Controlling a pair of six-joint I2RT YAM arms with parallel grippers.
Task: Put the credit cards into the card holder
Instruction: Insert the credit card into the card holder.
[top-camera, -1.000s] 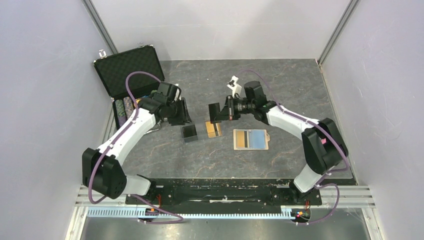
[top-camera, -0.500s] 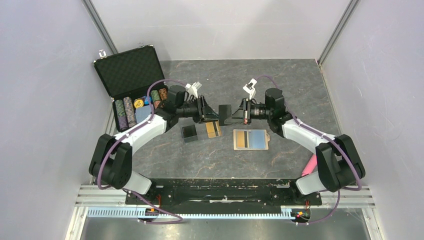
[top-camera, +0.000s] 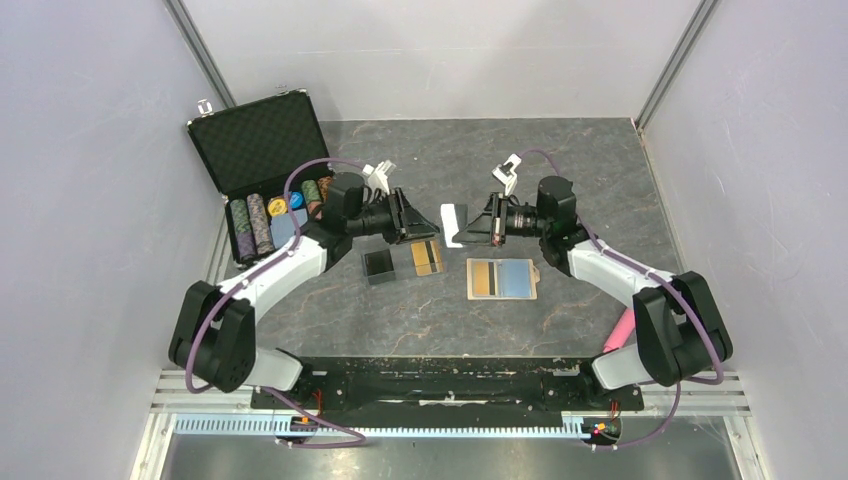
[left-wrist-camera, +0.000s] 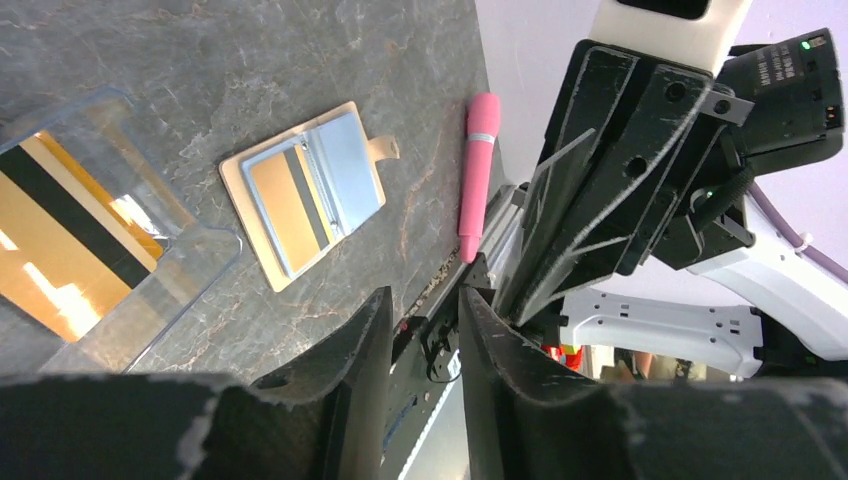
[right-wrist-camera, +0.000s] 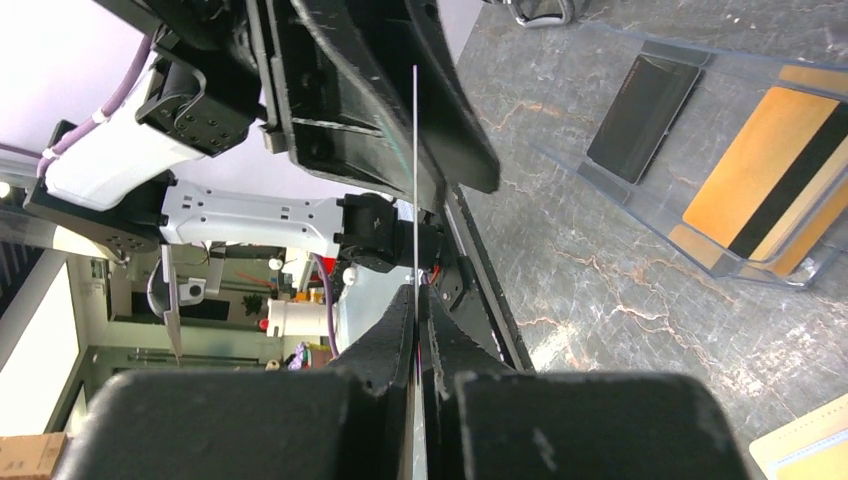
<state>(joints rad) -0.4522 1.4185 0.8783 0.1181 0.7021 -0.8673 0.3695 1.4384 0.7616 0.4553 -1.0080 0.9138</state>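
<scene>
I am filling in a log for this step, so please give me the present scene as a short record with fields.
left gripper: open, holding nothing
right gripper: shut on a thin card, held on edge above the table; its colour is unclear
card holder: lying open, with a striped gold card in one half
on table: sleeved gold card and black card, both in clear sleeves

A black foam-lined case (top-camera: 258, 140) is lying open on the surface (top-camera: 420, 320), displaying poker chips (top-camera: 250, 224); a pink pen (left-wrist-camera: 478, 170) is lying far from it, at the right front edge.
</scene>
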